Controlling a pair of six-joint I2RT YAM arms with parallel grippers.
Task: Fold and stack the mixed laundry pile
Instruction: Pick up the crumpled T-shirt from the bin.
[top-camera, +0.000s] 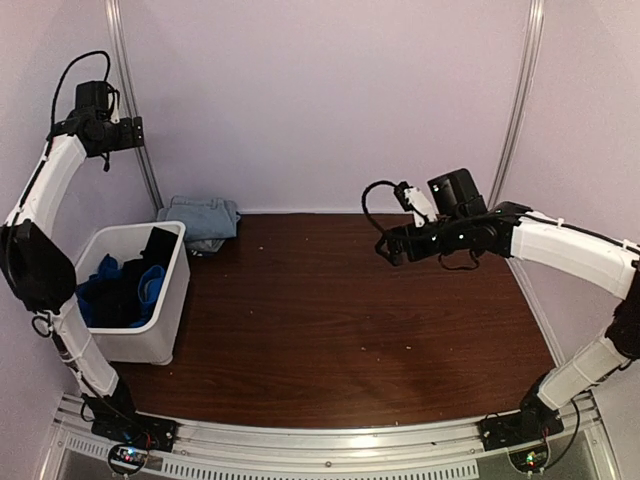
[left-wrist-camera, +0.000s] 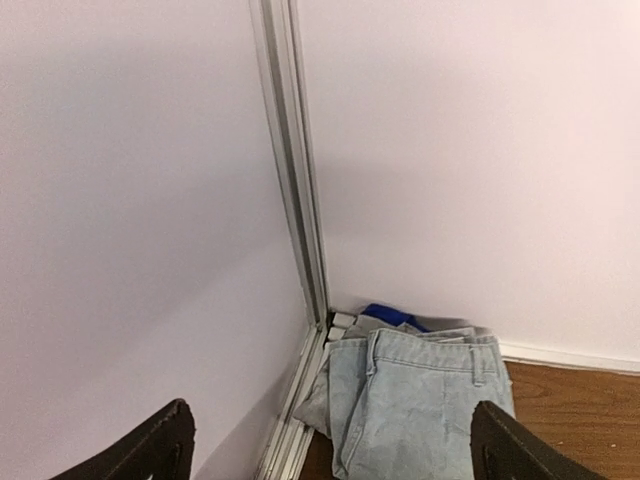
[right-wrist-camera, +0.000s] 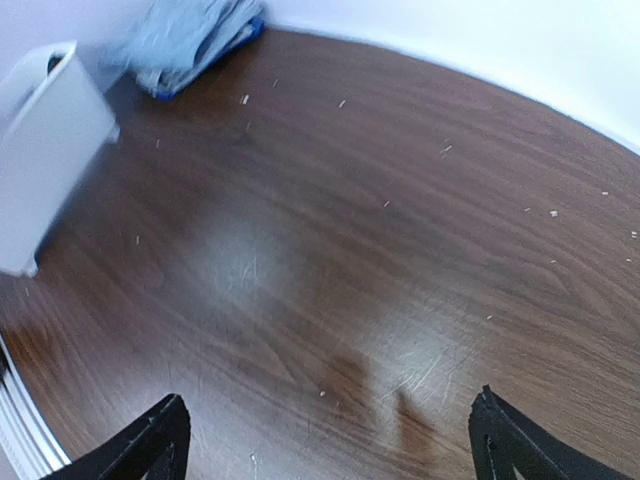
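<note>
We see a dark brown wood-grain tabletop (top-camera: 330, 320) flecked with pale specks, a white bin (top-camera: 165, 335), black cloth (top-camera: 118, 295) and royal-blue fabric (top-camera: 152, 283) inside it, faded light-blue denim (top-camera: 205, 218), pale lilac walls (top-camera: 320, 100), and the left arm (top-camera: 50, 175) and right arm (top-camera: 570, 250), both white with black joints.

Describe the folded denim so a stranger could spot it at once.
Start at the dark wooden table and go to its far left corner, just behind the white bin. There lies the folded denim, a flat pale-blue stack. Unlike the black and royal-blue cloth crumpled inside the bin, it is faded, folded and sits on the table itself.
</note>
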